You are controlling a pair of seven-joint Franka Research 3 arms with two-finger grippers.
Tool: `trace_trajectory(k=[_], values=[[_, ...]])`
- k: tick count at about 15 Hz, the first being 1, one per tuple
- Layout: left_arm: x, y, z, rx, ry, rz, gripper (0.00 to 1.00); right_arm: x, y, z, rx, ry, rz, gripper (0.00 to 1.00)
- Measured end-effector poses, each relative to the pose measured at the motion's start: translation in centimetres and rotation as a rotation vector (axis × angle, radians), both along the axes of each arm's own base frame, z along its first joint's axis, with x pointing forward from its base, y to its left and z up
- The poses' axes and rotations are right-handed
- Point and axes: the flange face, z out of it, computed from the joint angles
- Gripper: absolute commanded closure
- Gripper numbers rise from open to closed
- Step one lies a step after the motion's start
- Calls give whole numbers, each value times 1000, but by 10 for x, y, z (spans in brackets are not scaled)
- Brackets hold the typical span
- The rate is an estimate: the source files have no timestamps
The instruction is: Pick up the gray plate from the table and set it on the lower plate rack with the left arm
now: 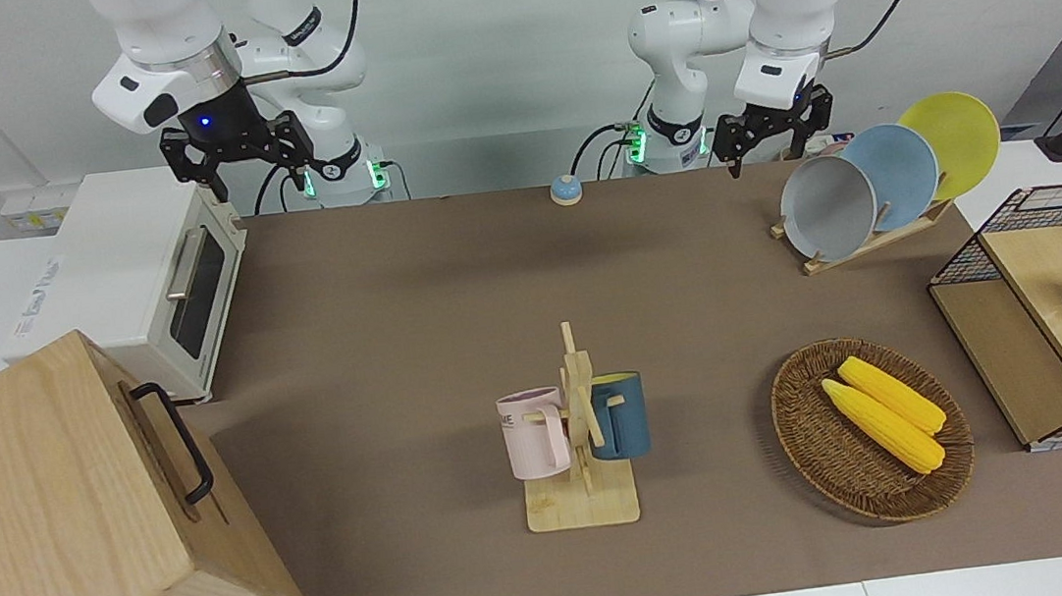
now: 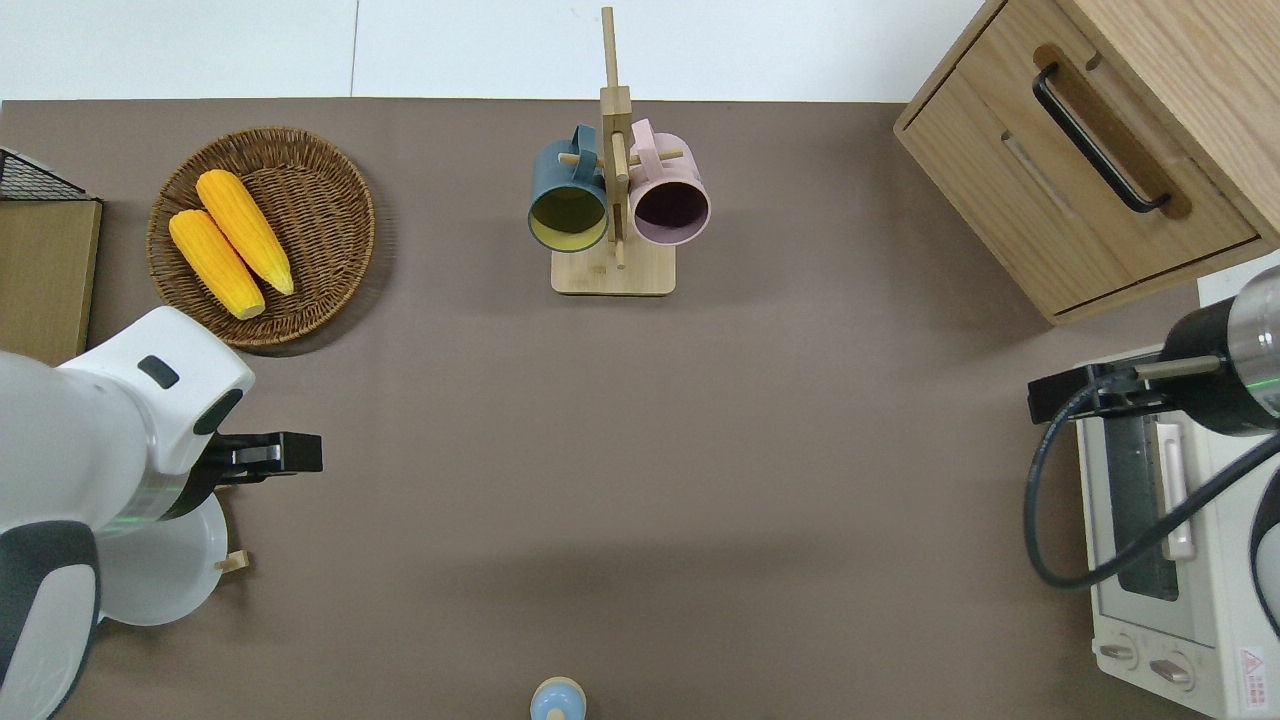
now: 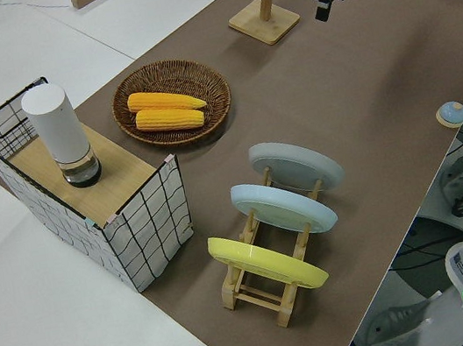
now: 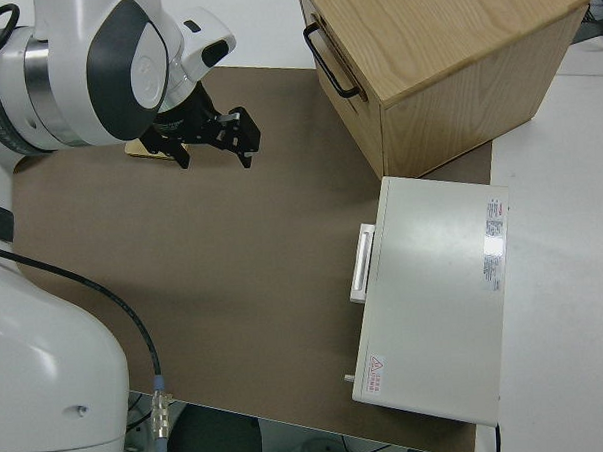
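Three plates we count on lower plate rack: gray plate in slot farthest from robots, then sky-blue plate, then yellow plate; left gripper up in air, just beside gray plate in overhead view, fingers apart, holding nothing; right arm parked; table brown.

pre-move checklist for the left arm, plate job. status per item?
1. gray plate seated in the lower plate rack: ok.
2. Plate upright in its slot, beside the sky-blue plate: ok.
3. left tool clear of the plate: ok, raised and holding nothing.
4. Left tool fingers open: ok.
5. No gray plate left on the table: ok.
6. Right arm parked: ok.
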Motion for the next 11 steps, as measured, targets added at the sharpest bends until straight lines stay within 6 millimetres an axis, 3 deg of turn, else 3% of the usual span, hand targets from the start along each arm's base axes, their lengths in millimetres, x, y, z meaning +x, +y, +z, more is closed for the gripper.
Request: trace_trajectory(k=[7,11], values=[[3,15,7,-83,7,-123,2,0,0,0,0,0,0,11],[0,5,12,-81,1,-146,2,0,0,0,0,0,0,11]])
